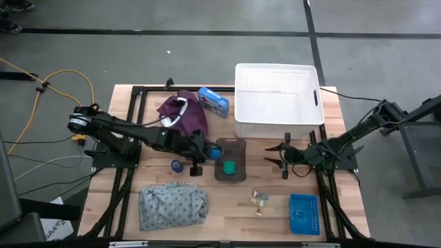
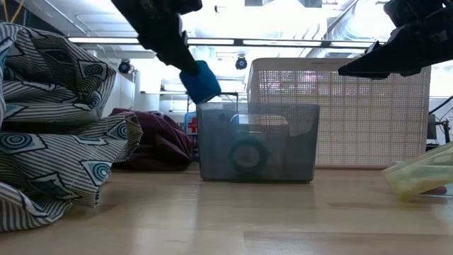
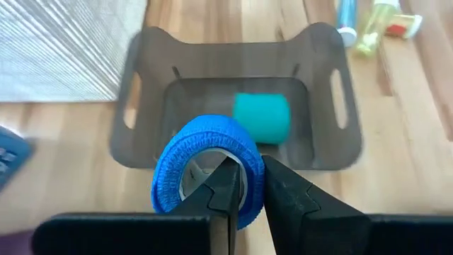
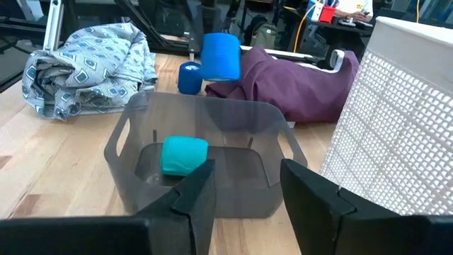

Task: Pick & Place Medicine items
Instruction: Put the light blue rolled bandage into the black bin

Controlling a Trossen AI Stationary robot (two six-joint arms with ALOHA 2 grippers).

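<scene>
My left gripper point(image 1: 197, 164) is shut on a blue roll point(image 3: 202, 166), held in the air just left of the grey bin's point(image 1: 231, 148) rim, as the low view's blue roll point(image 2: 200, 80) shows. A green roll point(image 1: 229, 166) lies on the bin's floor. A second blue roll point(image 1: 178, 165) stands on the table left of the bin. Tiny pale pieces point(image 1: 260, 200) lie near the front edge. My right gripper point(image 1: 284, 160) waits open, right of the bin, with nothing between its fingers. My left gripper pinches the blue roll's wall point(image 3: 253, 185), with one finger point(image 3: 225, 185) inside the hollow core and the other point(image 3: 284, 190) outside. The fingers come slanting down from the table's left. The roll is lifted clear of the table, tilted, beside the bin's left rim point(image 2: 205, 106).
A white basket point(image 1: 279, 103) stands behind the bin. A maroon garment point(image 1: 185, 114) and a blue box point(image 1: 213, 101) lie at the far left. A grey patterned cloth point(image 1: 172, 205) sits near the front left, and a blue mesh piece point(image 1: 304, 212) at the front right.
</scene>
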